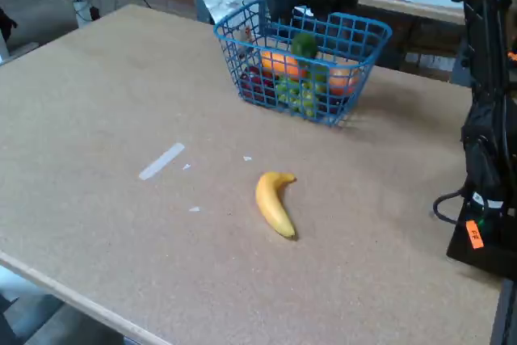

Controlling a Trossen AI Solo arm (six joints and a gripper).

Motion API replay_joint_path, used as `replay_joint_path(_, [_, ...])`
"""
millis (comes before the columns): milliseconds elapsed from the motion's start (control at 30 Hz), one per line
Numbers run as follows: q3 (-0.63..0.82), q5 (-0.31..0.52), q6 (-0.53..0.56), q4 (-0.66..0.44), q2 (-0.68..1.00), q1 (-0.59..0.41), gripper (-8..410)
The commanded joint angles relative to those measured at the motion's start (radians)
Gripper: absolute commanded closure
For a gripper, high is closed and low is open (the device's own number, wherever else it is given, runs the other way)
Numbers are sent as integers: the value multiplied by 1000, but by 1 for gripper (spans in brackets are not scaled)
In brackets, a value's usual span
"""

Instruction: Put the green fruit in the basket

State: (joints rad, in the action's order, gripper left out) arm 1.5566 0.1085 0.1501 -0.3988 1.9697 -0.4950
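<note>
Banana (274, 202) on table (97, 119), green fruit (304, 44) in basket (242, 46), no legible writing

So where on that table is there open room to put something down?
Most of the brown table is bare: the whole left side up to the strip of tape, and the front right between the banana and the arm's base. The blue basket at the back is crowded with fruit, the green fruit on top.
</note>
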Motion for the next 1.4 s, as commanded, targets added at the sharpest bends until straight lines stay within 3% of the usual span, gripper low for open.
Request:
replay_joint_path(0, [1, 2, -2, 3, 0, 0, 13])
replay_joint_path(133, [1, -4, -18, 1, 0, 0, 8])
replay_joint_path(333, [1, -102, -21, -38, -27, 0, 8])
replay_joint_path(600, [-18, -73, -48, -121, -145, 71, 8])
replay_joint_path(933, [-363, -68, -33, 19, -494, 192, 8])
replay_joint_path(1167, [-579, -68, -34, 30, -811, 253, 8])
replay_joint_path(1367, [-675, -69, -50, 44, -1004, 279, 8])
